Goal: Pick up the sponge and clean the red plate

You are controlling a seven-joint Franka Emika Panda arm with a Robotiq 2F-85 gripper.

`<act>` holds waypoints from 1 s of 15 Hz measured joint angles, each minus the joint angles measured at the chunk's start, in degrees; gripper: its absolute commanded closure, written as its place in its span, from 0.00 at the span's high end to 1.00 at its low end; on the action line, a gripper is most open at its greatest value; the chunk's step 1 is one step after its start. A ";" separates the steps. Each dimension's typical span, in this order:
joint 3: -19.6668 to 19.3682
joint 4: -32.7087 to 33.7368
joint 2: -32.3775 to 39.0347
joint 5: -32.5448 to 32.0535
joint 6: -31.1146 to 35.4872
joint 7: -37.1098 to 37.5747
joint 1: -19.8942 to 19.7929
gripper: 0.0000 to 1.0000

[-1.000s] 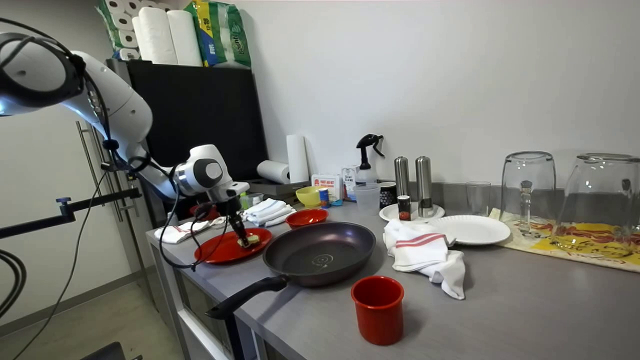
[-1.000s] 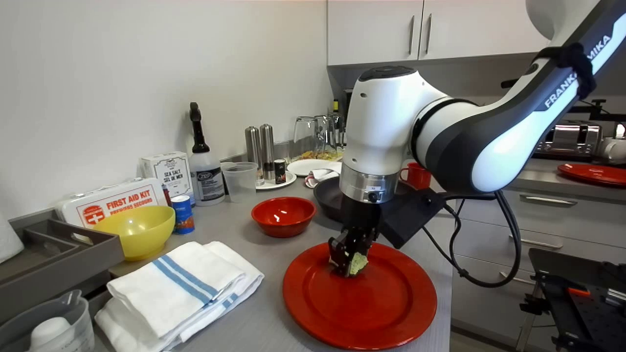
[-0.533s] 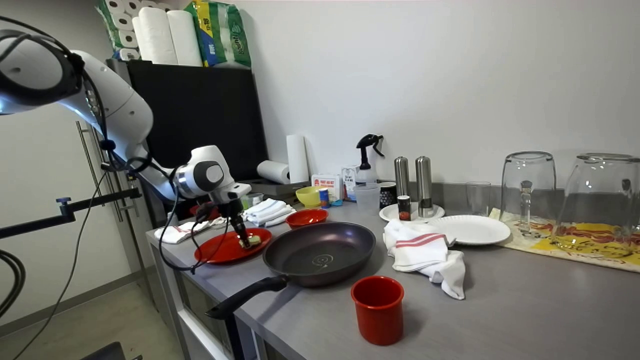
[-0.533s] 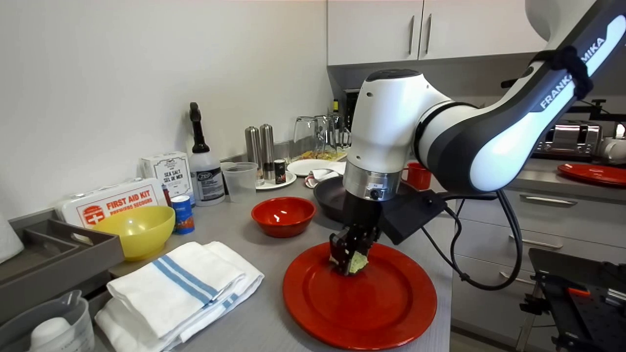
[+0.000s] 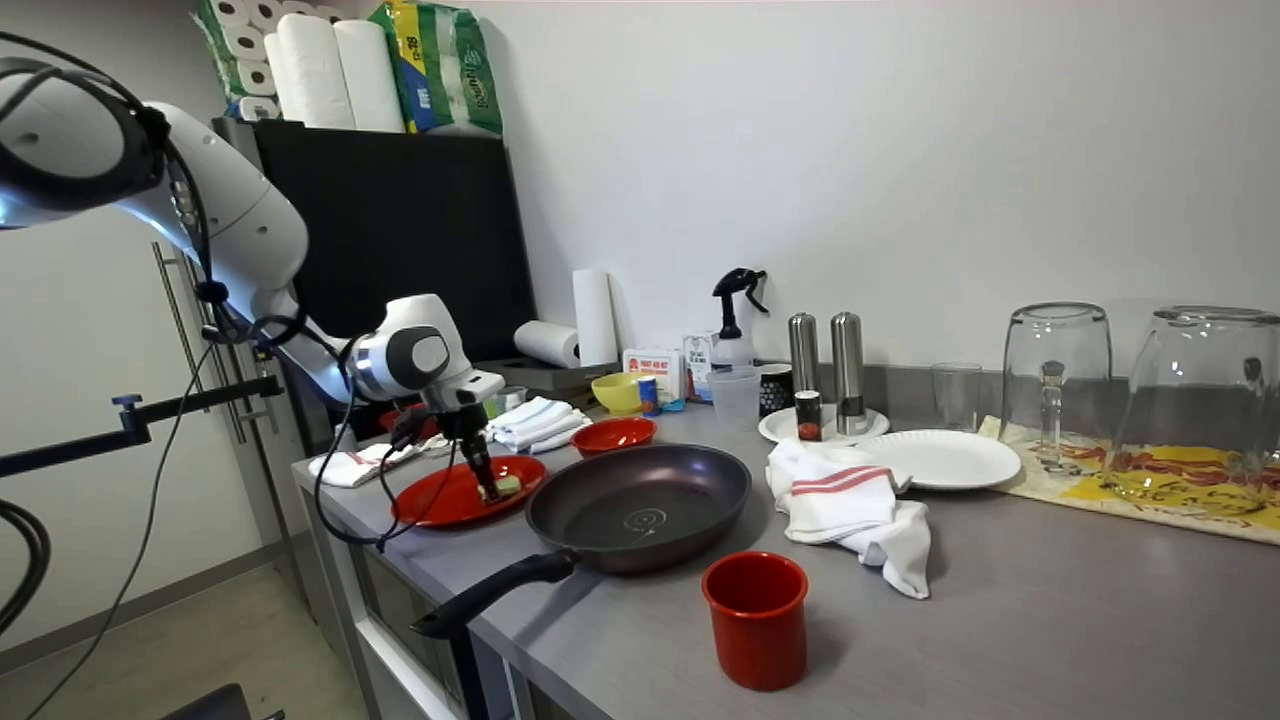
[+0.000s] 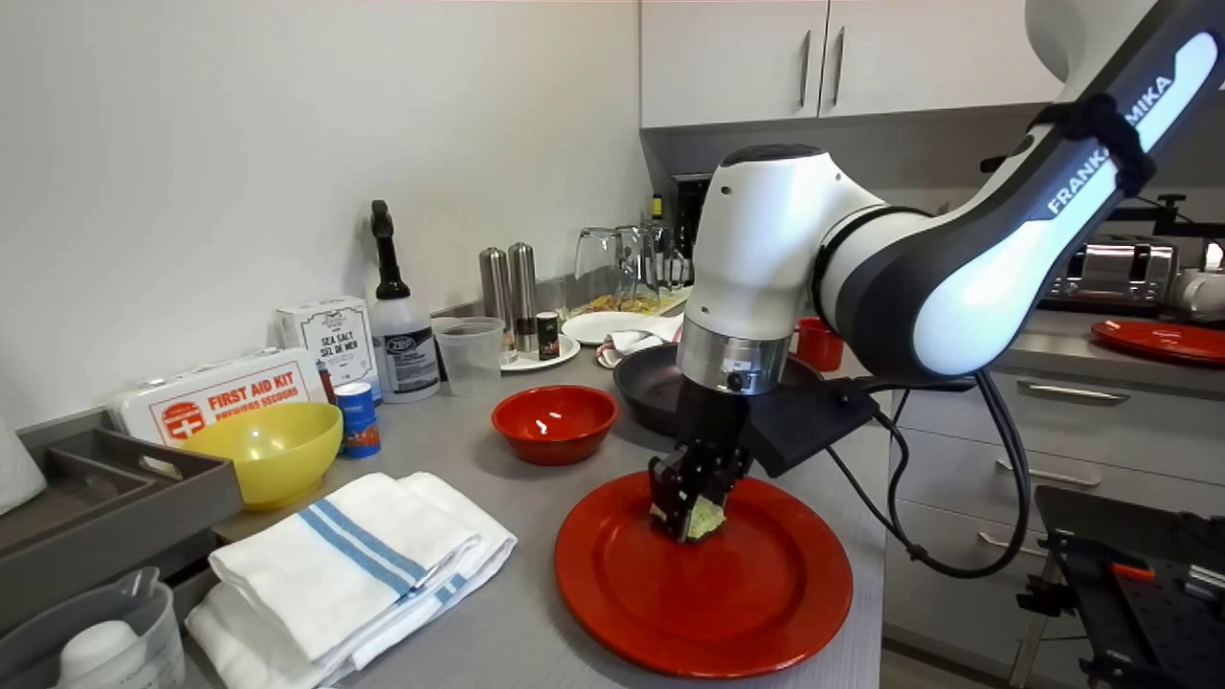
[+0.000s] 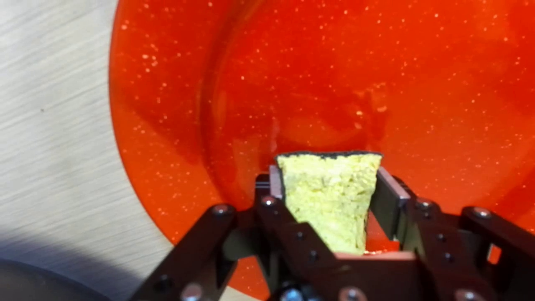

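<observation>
The yellow-green sponge (image 7: 330,205), dark along one edge, is pinched between the two pads of my gripper (image 7: 333,184). It flares out wider at the fingertips, and its lower part is hidden behind the finger linkage. Below it lies the glossy red plate (image 7: 167,125), flat on the counter near its edge. In both exterior views the sponge (image 6: 706,518) sits low over the plate (image 6: 708,612), on the half towards the frying pan, and looks to be touching its surface. The gripper (image 6: 681,507) points downward there.
A black frying pan (image 5: 640,505) stands close beside the plate. Near it are a small red bowl (image 6: 555,426) and folded white towels (image 6: 354,565). A tall red cup (image 5: 755,620) stands farther along the counter. Cables (image 6: 957,569) hang from the arm past the counter edge.
In an exterior view, the wrist has tipped and sunk slightly, with the sponge a little farther right. The plate has shifted very slightly. The grip on the sponge is unchanged.
</observation>
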 measured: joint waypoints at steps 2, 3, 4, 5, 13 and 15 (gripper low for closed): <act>0.02 0.00 -0.01 0.27 0.00 -0.02 0.00 0.27; 0.08 0.00 -0.02 0.34 0.00 -0.04 0.00 0.27; 0.21 0.00 -0.03 0.36 0.00 -0.08 0.00 0.27; 0.38 0.00 -0.03 0.37 0.00 -0.13 0.03 0.27; 2.32 -0.01 -0.07 0.37 0.00 -1.81 0.72 0.27; 2.83 -0.02 -0.07 0.37 0.00 -2.61 1.07 0.27</act>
